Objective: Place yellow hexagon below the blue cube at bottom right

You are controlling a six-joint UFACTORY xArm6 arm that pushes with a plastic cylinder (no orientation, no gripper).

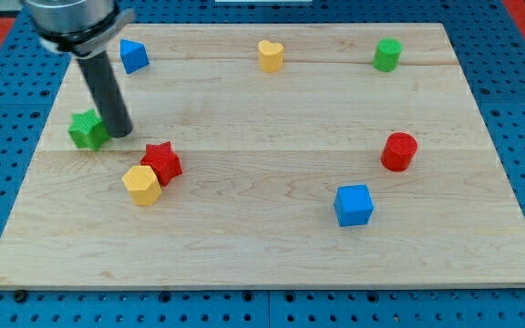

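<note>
Pale wooden board (272,255) on a blue pegboard surface (518,55) carries eight small blocks; no containers are present. Yellow hexagon (142,184) lies at the view's lower left, touching the red star (162,162) just above and to its right. Blue cube (354,204) sits well apart toward the view's lower right. My tip (120,133), a bare rod with nothing to clasp, is moving just beside the green star (87,129), above and left of the hexagon, apart from it. Also shown: blue triangular block (133,56), yellow heart (270,56), green cylinder (387,55), red cylinder (398,151).
</note>
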